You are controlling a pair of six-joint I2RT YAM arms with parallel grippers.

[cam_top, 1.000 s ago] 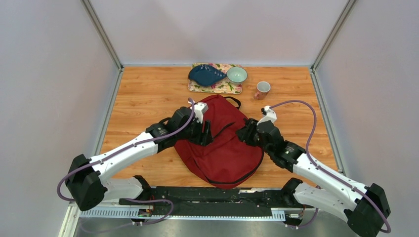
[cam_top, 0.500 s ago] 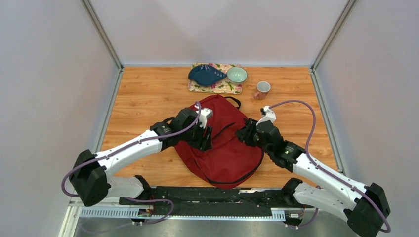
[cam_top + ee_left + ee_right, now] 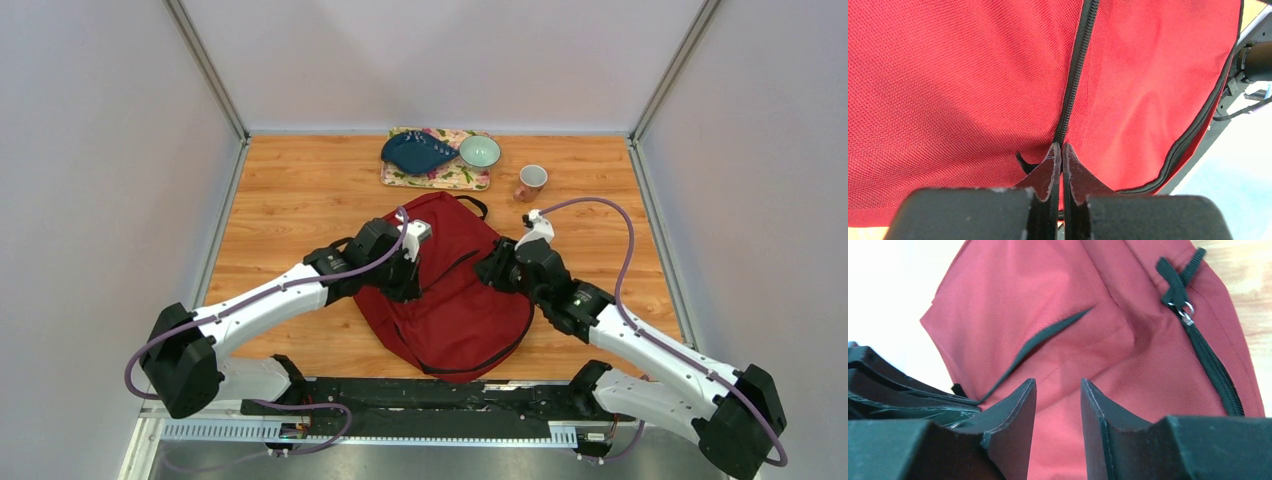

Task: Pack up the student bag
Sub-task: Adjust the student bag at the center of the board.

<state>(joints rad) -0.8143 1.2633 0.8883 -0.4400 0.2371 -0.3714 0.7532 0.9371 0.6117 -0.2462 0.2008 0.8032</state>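
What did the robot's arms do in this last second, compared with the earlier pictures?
The left gripper shifted slightly right over the student bag and closed at the end of its front zipper; whether it pinches anything is hidden. The right gripper edged slightly left, jaws still apart. The bag, cup and tray stayed put.

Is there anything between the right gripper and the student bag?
Nothing visible. The right gripper hangs open directly over the red fabric of the student bag, with no object between them. The left gripper is shut at the bag's zipper.
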